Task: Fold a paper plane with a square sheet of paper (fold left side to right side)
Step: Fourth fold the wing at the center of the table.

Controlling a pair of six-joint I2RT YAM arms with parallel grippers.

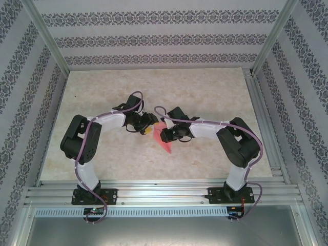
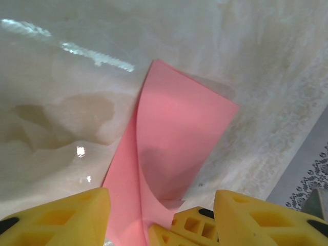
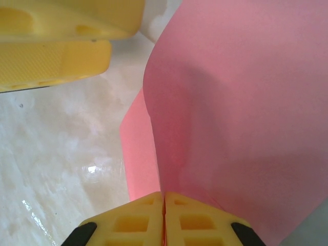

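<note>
- No readable txt, labels, brands or nos. in any view.
- square sheet of paper (image 2: pixel 179 133): plain pink, no print.
- wall covering (image 1: pixel 154 41): ornamental pattern, no letters.

Table (image 1: pixel 205 92): flat top, pale cream with a faint marbled pattern. An aluminium rail (image 1: pixel 164 190) runs along the near edge. In the left wrist view the table surface (image 2: pixel 61 128) is glossy and shows bright streaks of reflected light and darker mottled patches. The right wrist view shows the same sheen on the table (image 3: pixel 61 164). One item is there, a pink-red sheet of paper (image 1: pixel 165 142) just near of centre. The sheet (image 2: pixel 179 133) is pinched in the shut right gripper and curls up between the two grippers.
</note>
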